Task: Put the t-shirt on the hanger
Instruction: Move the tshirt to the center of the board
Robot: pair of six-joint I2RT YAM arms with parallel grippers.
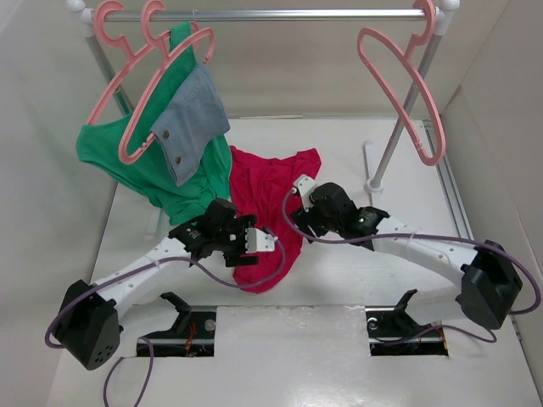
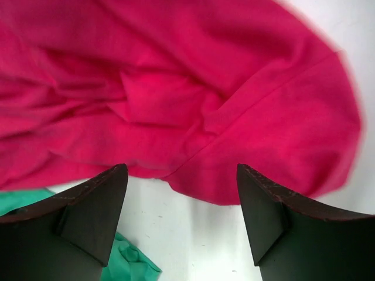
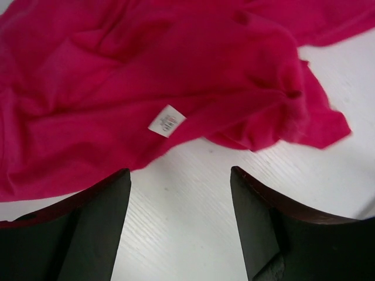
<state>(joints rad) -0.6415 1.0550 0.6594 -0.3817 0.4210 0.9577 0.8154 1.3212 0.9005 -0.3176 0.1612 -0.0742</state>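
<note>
**Asker:** What lies nearest your jaws?

**Me:** Both pairs stand apart, holding nothing, low over the white tabletop. Just past my left jaws lies a folded edge of the crimson t-shirt, which is crumpled in a heap. A scrap of the green garment shows beside one tip. Just past my right jaws is the shirt's neck area, its small white label facing up.

**Asker:** How should you take hold?

**Me:** I judge the neck matters most. My right jaws should pinch one layer close beside the label, not the whole bunch, so the opening can spread. My left jaws should take an edge clear of the green cloth.

**Asker:** And the room beyond?

**Me:** The hanger hangs from the rail at far right, well apart from the shirt, with open tabletop beneath. At far left, two hangers carry the green garment and a denim piece. The green hem seems to touch the shirt, so lifting could drag it. White walls close in on both sides.
</note>
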